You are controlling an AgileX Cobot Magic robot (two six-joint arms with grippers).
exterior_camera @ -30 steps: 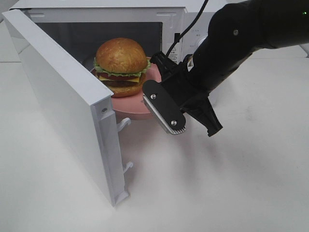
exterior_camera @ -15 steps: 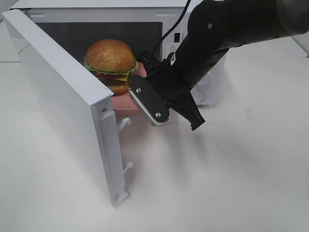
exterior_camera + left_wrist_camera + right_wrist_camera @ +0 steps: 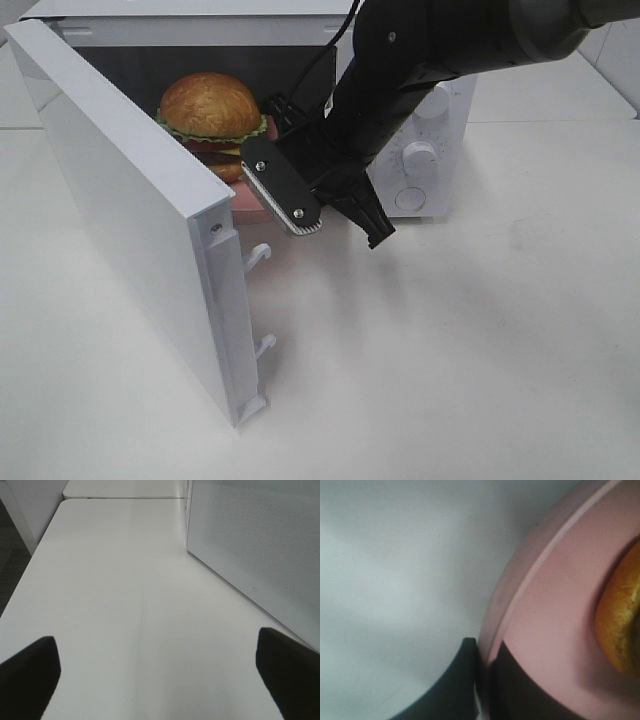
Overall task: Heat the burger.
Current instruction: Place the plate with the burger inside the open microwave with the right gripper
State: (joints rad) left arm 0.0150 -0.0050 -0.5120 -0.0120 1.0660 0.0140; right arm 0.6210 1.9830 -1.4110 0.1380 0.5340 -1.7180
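The burger (image 3: pixel 210 108), with a golden-brown bun and a green lettuce edge, sits on a pink plate (image 3: pixel 246 200) in the mouth of the open white microwave (image 3: pixel 425 110). My right gripper (image 3: pixel 290 215) is shut on the plate's near rim and holds it at the opening. In the right wrist view the dark fingers (image 3: pixel 470 680) pinch the pink plate's rim (image 3: pixel 545 620), with the bun (image 3: pixel 620 615) at the edge. My left gripper (image 3: pixel 159 672) is open and empty above the bare table, out of the high view.
The microwave door (image 3: pixel 130 190) stands swung open to the left of the plate; it also shows in the left wrist view (image 3: pixel 260 545). The microwave's knobs (image 3: pixel 418 155) are behind my right arm. The white table (image 3: pixel 450 360) lies in front.
My right gripper has carried the plate and burger to the left and deeper into the microwave. The door has not moved.
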